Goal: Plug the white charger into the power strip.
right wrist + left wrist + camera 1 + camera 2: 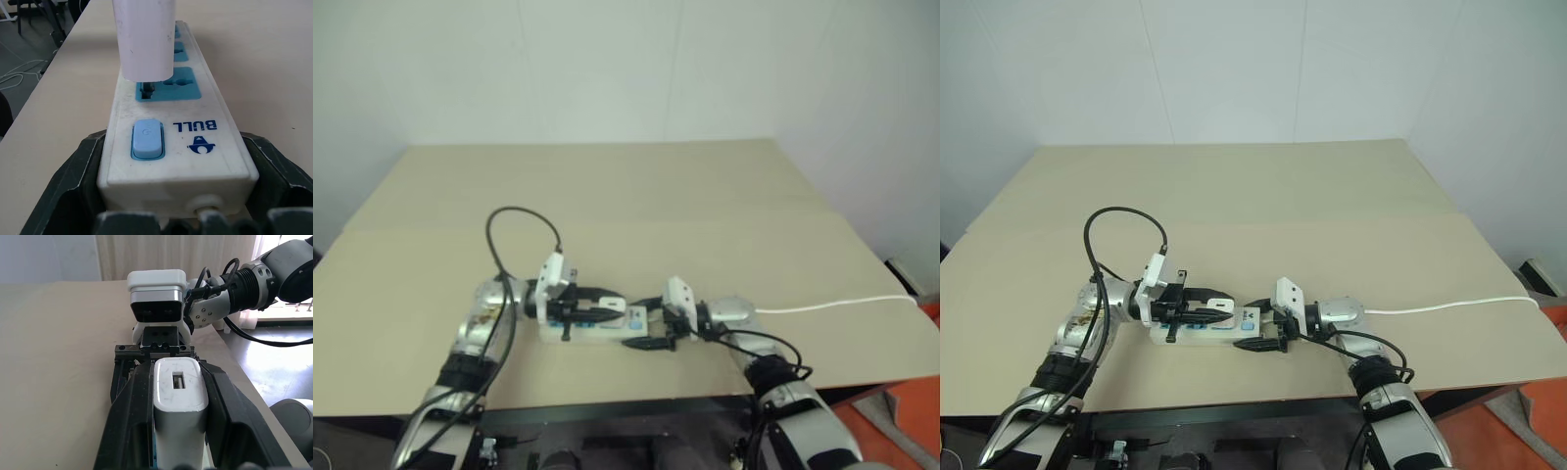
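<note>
The white charger [178,391] stands upright between the black fingers of my left gripper [176,369], which is shut on it. In the right wrist view the charger [144,39] hovers just over the power strip [176,147], its prongs entering the blue socket [168,85] nearest the blue switch [146,139]. My right gripper [176,142] is shut on the strip's switch end, one finger [73,186] on each long side. In the head views the two grippers meet over the strip [597,335] near the table's front edge, left gripper [605,313] and right gripper [648,341].
The strip's thin white cord [832,305] runs right across the tan table [607,196] to its right edge. A black cable [524,220] loops up from my left wrist. The table's front edge lies just behind both forearms.
</note>
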Controlling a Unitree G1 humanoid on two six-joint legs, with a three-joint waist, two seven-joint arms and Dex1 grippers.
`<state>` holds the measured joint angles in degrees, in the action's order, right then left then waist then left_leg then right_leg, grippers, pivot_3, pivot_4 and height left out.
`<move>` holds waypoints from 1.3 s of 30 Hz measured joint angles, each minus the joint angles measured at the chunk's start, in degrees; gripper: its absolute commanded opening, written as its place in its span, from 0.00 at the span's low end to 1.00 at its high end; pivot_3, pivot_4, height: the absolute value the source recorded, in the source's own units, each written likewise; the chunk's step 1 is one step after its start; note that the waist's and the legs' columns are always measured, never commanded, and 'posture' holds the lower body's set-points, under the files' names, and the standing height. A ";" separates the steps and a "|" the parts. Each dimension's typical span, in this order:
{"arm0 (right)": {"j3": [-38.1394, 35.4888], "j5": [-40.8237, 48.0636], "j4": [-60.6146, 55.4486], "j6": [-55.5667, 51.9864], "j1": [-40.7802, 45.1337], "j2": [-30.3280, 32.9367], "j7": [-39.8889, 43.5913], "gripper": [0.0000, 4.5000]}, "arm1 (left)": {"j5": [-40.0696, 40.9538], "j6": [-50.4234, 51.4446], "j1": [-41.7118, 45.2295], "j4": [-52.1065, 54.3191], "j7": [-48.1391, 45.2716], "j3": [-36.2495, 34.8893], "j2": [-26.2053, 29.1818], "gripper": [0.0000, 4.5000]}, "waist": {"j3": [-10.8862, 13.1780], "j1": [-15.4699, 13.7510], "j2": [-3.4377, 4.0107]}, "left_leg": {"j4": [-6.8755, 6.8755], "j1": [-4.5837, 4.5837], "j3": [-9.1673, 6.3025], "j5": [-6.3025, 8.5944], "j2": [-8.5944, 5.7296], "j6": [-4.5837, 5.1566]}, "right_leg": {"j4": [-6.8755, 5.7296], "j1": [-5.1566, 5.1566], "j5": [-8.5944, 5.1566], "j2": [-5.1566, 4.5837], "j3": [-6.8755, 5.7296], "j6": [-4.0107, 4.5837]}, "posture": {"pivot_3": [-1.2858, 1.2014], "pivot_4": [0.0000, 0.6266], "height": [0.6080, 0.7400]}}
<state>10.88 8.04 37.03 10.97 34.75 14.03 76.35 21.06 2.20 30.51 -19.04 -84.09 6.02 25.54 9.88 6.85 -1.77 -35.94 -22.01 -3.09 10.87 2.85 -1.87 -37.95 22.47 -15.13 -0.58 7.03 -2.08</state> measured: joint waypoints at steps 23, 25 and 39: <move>0.03 -0.22 0.54 -0.34 0.09 0.05 -0.70 0.76 | -2.34 -6.99 1.75 -10.71 -0.41 1.84 0.28 0.58 | -0.12 0.12 0.02 | 0.03 0.22 -0.03 0.00 0.00 0.00 | 0.06 -0.19 -0.02 0.02 0.02 -0.01 | 0.52 0.24 1.00; 0.05 -0.11 0.54 -0.39 0.13 0.04 -0.57 0.76 | -2.74 -5.72 2.40 -10.75 -0.12 1.78 0.60 0.71 | -0.12 0.14 0.03 | 0.03 0.20 0.01 0.00 -0.01 0.00 | 0.09 -0.18 -0.02 0.02 0.05 -0.01 | 0.52 0.24 1.00; -0.04 0.22 -0.39 -1.37 0.35 0.03 1.40 0.99 | 9.38 14.02 18.92 2.71 0.92 -9.58 11.82 1.00 | -0.03 0.51 -0.01 | 0.23 -0.20 -0.02 0.01 0.02 0.01 | 0.31 0.21 -0.02 0.04 0.02 -0.03 | 0.52 0.24 1.00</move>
<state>10.84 8.26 36.64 9.61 35.09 14.06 77.75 30.44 16.23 49.43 -16.33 -83.17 -3.56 37.36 9.84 7.37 -1.78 -35.72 -22.21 -3.11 10.88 2.87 -1.87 -37.64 22.68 -15.15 -0.54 7.05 -2.11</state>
